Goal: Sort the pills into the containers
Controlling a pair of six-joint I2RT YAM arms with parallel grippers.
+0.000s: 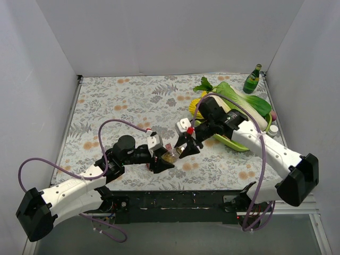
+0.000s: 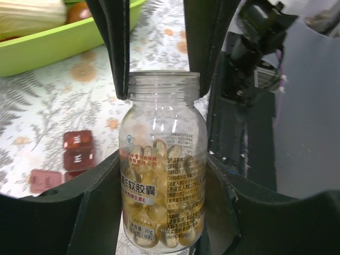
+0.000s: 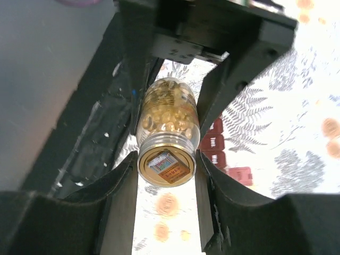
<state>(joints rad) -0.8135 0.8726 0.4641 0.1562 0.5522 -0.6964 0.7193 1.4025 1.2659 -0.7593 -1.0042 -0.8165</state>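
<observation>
Left end effector (image 2: 162, 159) clamps the jar (image 3: 167, 114), pills (image 2: 159, 212) inside. Right end effector (image 3: 166, 159) grips the jar's gold end. Recommended: twist about the jar axis, mouth raised. The pill box (image 2: 78, 150) lies just beside the left end effector.

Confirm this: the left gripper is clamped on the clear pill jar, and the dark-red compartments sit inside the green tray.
One detail is wrong. The left gripper is clamped on the clear pill jar, but the dark-red compartments lie on the patterned cloth, outside the green tray. The left wrist view shows it.
</observation>
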